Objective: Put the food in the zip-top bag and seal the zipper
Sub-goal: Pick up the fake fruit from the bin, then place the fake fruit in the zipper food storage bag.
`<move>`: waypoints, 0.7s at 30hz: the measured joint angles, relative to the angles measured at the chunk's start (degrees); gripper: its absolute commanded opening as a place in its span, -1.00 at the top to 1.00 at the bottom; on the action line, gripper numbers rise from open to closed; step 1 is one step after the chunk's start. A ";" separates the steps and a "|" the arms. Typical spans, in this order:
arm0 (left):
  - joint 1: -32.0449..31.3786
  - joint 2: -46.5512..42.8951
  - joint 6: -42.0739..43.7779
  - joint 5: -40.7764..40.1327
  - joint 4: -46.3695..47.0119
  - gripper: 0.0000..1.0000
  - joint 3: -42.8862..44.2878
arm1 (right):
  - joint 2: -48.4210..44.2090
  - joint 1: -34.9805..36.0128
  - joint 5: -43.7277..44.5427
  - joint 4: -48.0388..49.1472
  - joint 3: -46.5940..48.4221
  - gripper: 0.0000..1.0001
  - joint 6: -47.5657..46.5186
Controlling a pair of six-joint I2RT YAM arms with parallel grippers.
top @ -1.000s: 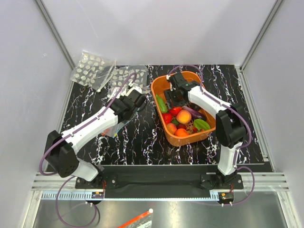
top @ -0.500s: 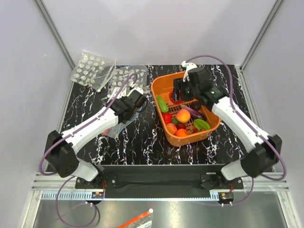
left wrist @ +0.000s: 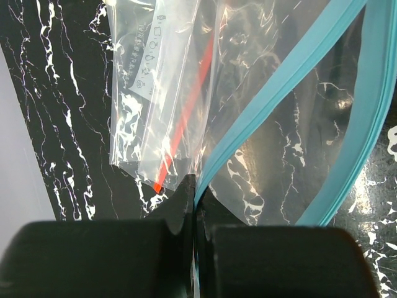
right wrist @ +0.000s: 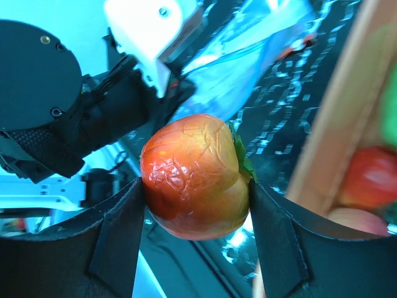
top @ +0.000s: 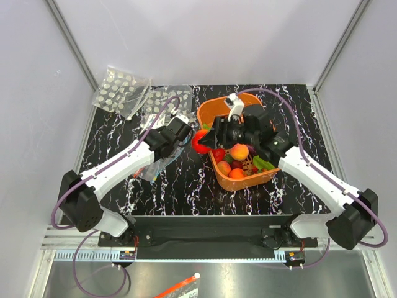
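Observation:
My right gripper (top: 206, 138) is shut on a red toy fruit (top: 201, 141) with a green leaf, held in the air just left of the orange basket (top: 213, 107); in the right wrist view the fruit (right wrist: 193, 176) sits between both fingers. My left gripper (top: 180, 132) is shut on the teal-blue zipper (left wrist: 260, 108) of the clear zip-top bag (left wrist: 291, 143), whose mouth stands open. The bag (top: 156, 164) hangs down from the left gripper over the table. More food, peach (top: 239, 151), orange, red, purple and green, lies in the basket.
A second clear bag with a red strip (left wrist: 186, 118) lies under the teal bag. Two clear packets with white dots (top: 120, 90) lie at the back left. The black marbled table (top: 186, 192) ends at metal rails at the front.
My right gripper has lifted the red fruit out of the basket and carried it left toward the left gripper. The left arm has held the bag nearly still.

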 measured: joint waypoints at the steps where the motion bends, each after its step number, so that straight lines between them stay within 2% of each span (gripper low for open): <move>1: 0.00 -0.02 0.00 0.04 0.00 1.00 0.00 | 0.13 0.66 -0.50 1.46 -1.03 0.05 0.96; 11: -0.94 -3.58 -0.09 0.61 0.37 1.00 -1.73 | 3.23 1.55 -1.60 15.87 -5.16 0.06 9.25; 21: -0.83 -3.87 -1.40 0.31 -1.44 1.00 -1.97 | 6.10 3.63 2.99 23.63 -8.20 0.07 16.37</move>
